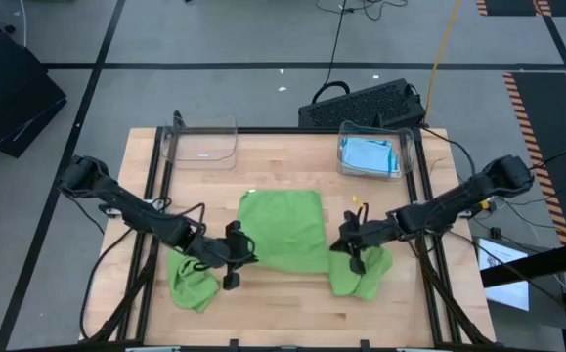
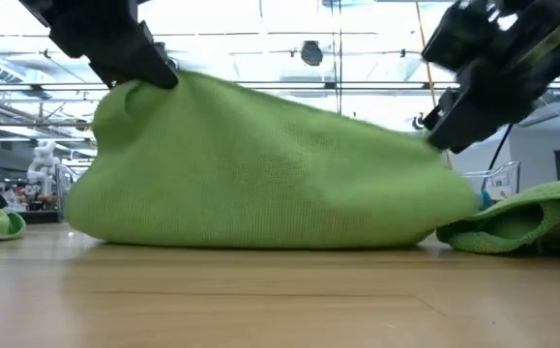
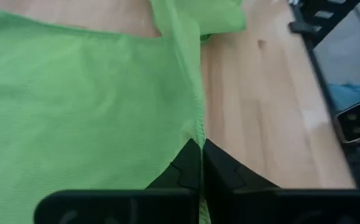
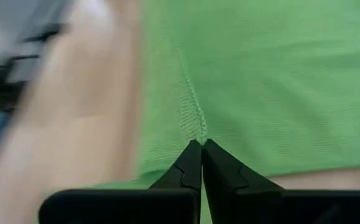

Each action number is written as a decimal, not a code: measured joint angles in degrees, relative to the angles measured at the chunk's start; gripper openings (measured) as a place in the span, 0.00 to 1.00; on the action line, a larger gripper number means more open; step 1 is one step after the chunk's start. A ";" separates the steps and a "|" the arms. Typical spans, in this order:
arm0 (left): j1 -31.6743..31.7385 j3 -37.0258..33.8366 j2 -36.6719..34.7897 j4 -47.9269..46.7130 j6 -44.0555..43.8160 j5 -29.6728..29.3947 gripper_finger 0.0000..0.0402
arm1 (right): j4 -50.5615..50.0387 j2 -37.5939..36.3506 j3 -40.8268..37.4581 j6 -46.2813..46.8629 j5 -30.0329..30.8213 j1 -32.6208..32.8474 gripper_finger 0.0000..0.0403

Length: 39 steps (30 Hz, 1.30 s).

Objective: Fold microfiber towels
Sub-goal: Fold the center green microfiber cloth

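Mid-fold: left gripper (image 1: 236, 256) and right gripper (image 1: 349, 242) each pinched tight on a near corner of the bright lime-green microfiber towel (image 1: 284, 227), which lies between them on the wooden table (image 1: 283, 303), near edge lifted. Next move, likely: carry both corners away over the flat part, level, then let go. Low view shows the cloth tenting off the table; high view shows crumpled green towels (image 1: 193, 284) beside each gripper and blue towels in a clear plastic bin (image 1: 370, 154) beyond the right gripper.

You get bright, even overhead light on the table (image 1: 292, 293); beside the green towel (image 4: 260, 74), the right wrist view smears with blur.
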 joint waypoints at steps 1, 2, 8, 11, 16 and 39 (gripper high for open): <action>0.49 0.02 0.00 -0.85 0.19 -0.21 0.03 | -0.06 0.34 -0.02 -0.57 2.29 -0.80 0.00; 0.99 0.04 0.00 -1.94 0.21 -0.86 0.03 | 0.13 0.58 0.00 -1.15 4.45 -1.74 0.00; 5.04 0.05 -0.22 -8.73 0.66 -8.84 0.01 | -0.50 0.62 0.00 -5.74 9.52 -8.07 0.00; 8.28 0.09 -0.09 -11.49 0.69 -10.41 0.03 | -0.48 0.62 0.00 -7.06 9.52 -11.58 0.00; 13.01 0.09 0.35 -13.08 2.61 -10.57 0.01 | -0.38 0.64 0.00 -9.75 9.30 -16.70 0.00; 20.36 0.13 1.92 -13.28 7.18 -9.56 0.01 | 8.43 8.64 0.06 -13.17 6.30 -25.84 0.00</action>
